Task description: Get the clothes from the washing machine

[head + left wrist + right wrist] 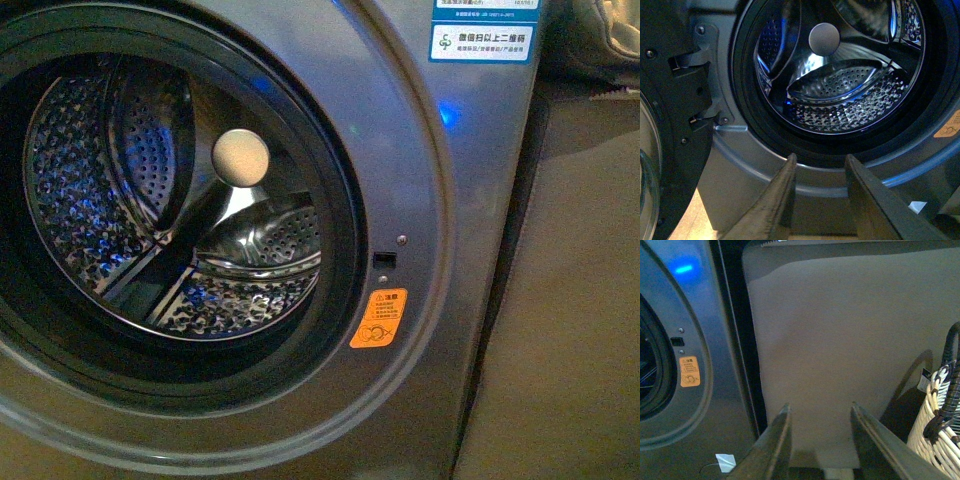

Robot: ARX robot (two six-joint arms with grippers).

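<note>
The grey washing machine (420,180) fills the front view, its round mouth open onto the perforated steel drum (110,200). No clothes show in the drum in any view. My left gripper (820,159) is open, below the black door seal (745,115) and in front of the machine's lower front panel. The drum (850,95) looks bare from there too. My right gripper (821,407) is open with nothing between its fingers, facing a plain beige panel (840,340) to the right of the washing machine (695,405).
The open door (670,125) with its black hinge hangs at the left of the mouth. A two-tone woven basket (940,415) stands beside the right gripper. An orange sticker (378,318) marks the machine's front. A beige surface (560,300) lies right of the machine.
</note>
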